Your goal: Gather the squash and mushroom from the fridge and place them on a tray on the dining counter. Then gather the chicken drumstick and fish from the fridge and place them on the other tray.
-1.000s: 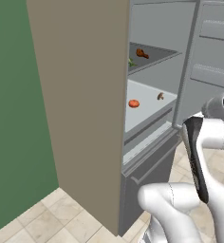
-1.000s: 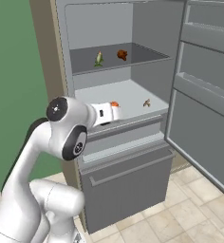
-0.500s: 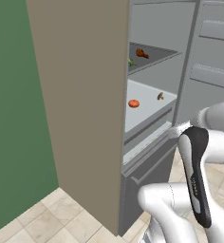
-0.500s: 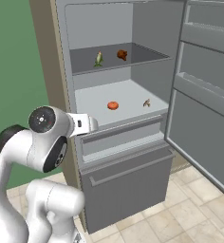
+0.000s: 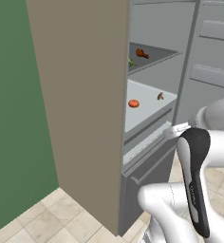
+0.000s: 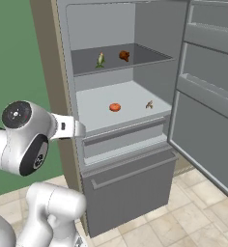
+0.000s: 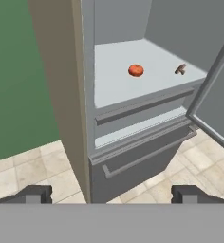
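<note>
Your gripper (image 7: 112,193) is spread wide and carries nothing, its two dark fingertips (image 7: 34,193) standing far apart at the bottom of the hand view, well short of the open fridge (image 6: 130,185). Working left to right from the gripper: ahead and slightly left is the beige side panel (image 5: 80,95) that flanks the fridge, so keep the wrist clear of that edge as you go in. Straight ahead and below sits the white lower shelf (image 7: 133,76), with a small round orange-red item (image 7: 136,70) near its middle; it may be the squash, though I cannot tell for certain. Farther right on the same shelf is a small brown item (image 7: 180,69), probably the mushroom. On the grey shelf above, seen from the right base view, lie a yellow-green item (image 6: 101,60) and a reddish-brown one (image 6: 124,55), likely the fish and drumstick. Right of everything hangs the open door (image 6: 207,91).

Take the orange-red piece first: lower the hand to shelf height, enter level, centre the jaws around it, then close gently since a round thing will probably roll.
</note>
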